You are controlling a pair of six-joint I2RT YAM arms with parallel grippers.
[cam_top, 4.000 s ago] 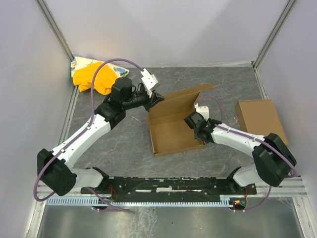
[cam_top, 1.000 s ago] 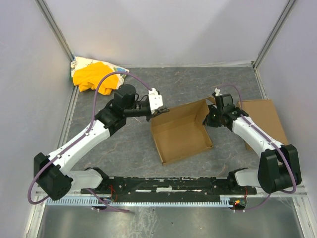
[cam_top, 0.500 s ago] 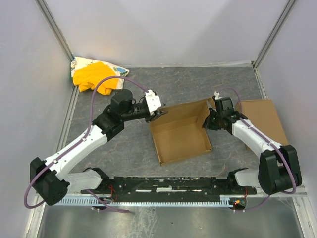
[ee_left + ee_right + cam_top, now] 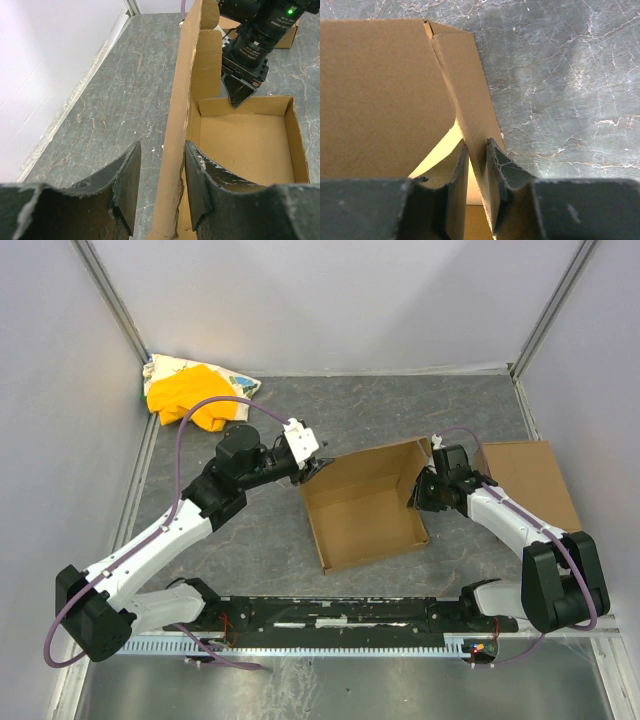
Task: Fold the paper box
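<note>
Table (image 4: 400,410) carries the box (image 4: 365,520) near its middle, toward the right edge, walls standing. Left gripper (image 4: 316,468) straddles the back wall, fingers apart, holding nothing. Right gripper (image 4: 419,497) hugs the right wall closely; pinching or clear, I cannot tell. Raising walls seems the step in hand; next probably calls for tucking flaps to lock them, then closing the lid.

right gripper (image 4: 476,146) straddles an upright wall of the paper box (image 4: 380,100) — one finger close on each side — over the grey table (image 4: 560,75).
</note>
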